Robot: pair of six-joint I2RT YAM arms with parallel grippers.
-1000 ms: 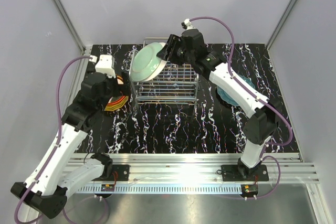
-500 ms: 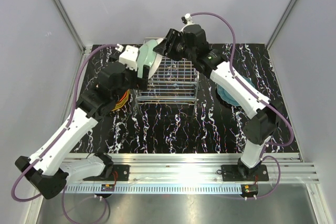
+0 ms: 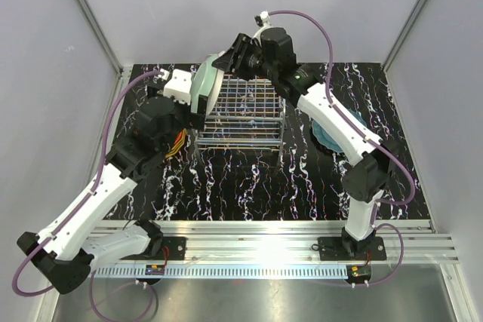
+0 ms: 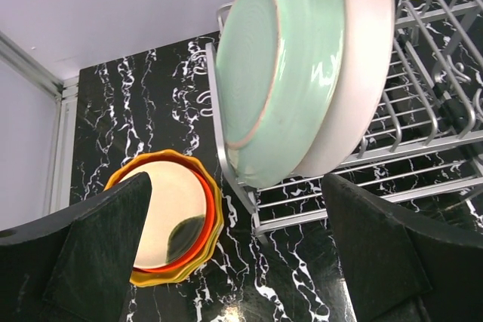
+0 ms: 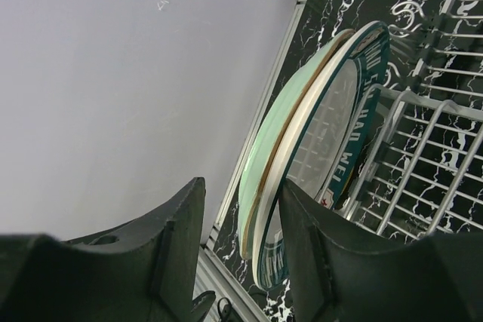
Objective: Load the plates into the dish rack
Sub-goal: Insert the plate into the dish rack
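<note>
1. Mint green plate (image 4: 279, 73) stood on edge at the dish rack's (image 3: 249, 122) left end, against a cream plate (image 4: 362, 73).
2. Right gripper (image 5: 241, 185) fingers straddled its rim; clamped or loose, can't tell.
3. Left gripper (image 4: 235, 179) gaped wide, holding nothing.

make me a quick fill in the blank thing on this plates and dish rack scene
1. The mint green plate stands on edge at the ___ end of the dish rack.
2. The second plate, right behind it, is ___ in colour.
3. The left claw is ___.
4. The stack of plates beside the rack lies on the ___.
Missing words: left; cream; open; table.
</note>
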